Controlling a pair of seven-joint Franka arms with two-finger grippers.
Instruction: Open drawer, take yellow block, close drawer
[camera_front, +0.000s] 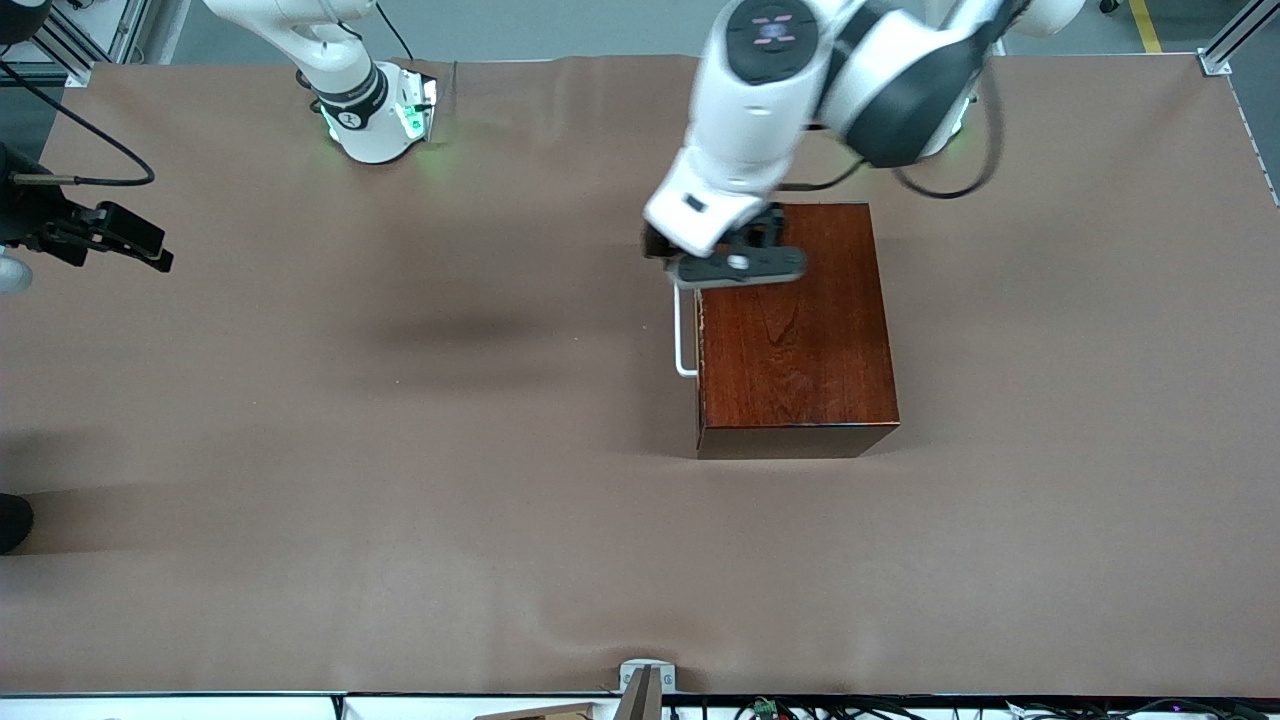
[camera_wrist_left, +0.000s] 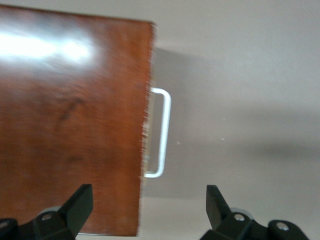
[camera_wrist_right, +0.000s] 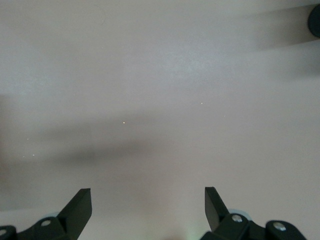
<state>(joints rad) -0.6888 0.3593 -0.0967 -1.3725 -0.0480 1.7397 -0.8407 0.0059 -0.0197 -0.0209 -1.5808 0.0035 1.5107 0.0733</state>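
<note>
Overhead, the left gripper (camera_wrist_left: 149, 210) hangs with its 2 fingers spread and empty over the cabinet (camera_front: 795, 330) edge where the white handle (camera_front: 681, 335) marks the drawer (camera_front: 699, 340), fully pushed in. Meanwhile the right gripper (camera_wrist_right: 148, 207) waits spread wide above the bare table (camera_front: 400, 450).

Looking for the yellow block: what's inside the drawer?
Cannot be seen: the drawer is shut, only its white handle showing. The left end effector hovers open above the cabinet.
</note>
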